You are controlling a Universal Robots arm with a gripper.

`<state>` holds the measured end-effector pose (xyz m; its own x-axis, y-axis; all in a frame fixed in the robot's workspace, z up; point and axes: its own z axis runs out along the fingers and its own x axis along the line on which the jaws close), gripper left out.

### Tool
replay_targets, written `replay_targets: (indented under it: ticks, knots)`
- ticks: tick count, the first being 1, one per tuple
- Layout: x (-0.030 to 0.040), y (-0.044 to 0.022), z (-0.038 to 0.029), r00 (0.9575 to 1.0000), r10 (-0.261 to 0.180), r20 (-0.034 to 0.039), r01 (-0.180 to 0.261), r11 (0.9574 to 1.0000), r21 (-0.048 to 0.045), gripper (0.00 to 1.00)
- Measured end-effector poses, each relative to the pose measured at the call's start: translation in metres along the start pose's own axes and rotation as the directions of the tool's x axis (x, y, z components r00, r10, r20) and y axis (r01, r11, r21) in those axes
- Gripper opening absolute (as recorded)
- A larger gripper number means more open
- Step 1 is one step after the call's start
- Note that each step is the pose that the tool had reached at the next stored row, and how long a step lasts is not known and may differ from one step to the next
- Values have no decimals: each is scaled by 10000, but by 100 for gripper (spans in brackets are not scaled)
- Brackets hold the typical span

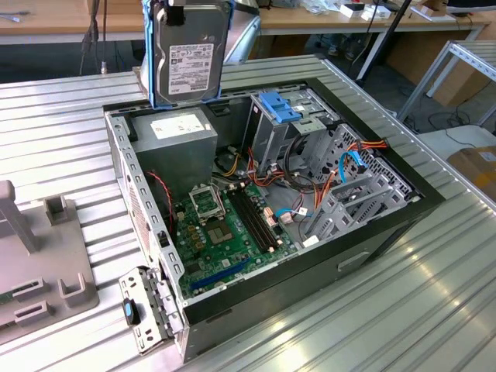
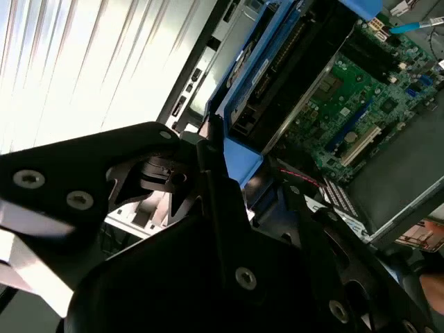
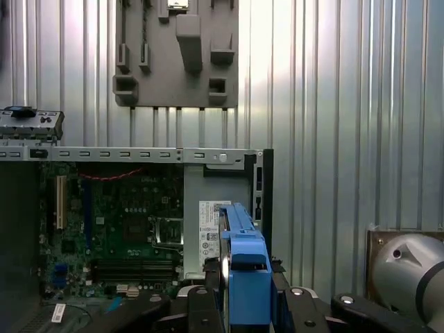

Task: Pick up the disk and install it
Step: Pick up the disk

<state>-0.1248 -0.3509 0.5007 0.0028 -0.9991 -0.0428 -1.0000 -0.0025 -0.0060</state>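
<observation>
The disk (image 1: 189, 56), a grey metal hard drive with a white label and a blue plastic frame, hangs upright in the air above the far left corner of the open computer case (image 1: 364, 248). My gripper (image 1: 172, 9) is shut on its top edge, and most of the gripper is cut off by the exterior view's upper border. The first wrist view looks down the disk's blue frame (image 3: 246, 277) between the black fingers (image 3: 201, 305). In the second wrist view the blue frame (image 2: 239, 149) runs out from the black gripper body toward the motherboard (image 2: 361, 97).
Inside the case sit a grey power supply (image 1: 174, 143), the green motherboard (image 1: 225, 225) and a metal drive cage with a blue bracket (image 1: 283, 105). A grey fixture plate (image 1: 39, 263) lies at the exterior view's left. The ribbed metal table (image 1: 434, 310) surrounds the case.
</observation>
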Motion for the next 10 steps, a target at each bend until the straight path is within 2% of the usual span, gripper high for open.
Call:
replay_targets:
  ticks: [6,8,10]
  knots:
    - [11,-68,6,10000,-54,0,54,10000,23,36]
    - [68,-68,5,10000,-59,0,59,10000,46,36]
    - [170,-67,0,10000,-61,-1,61,10000,71,36]
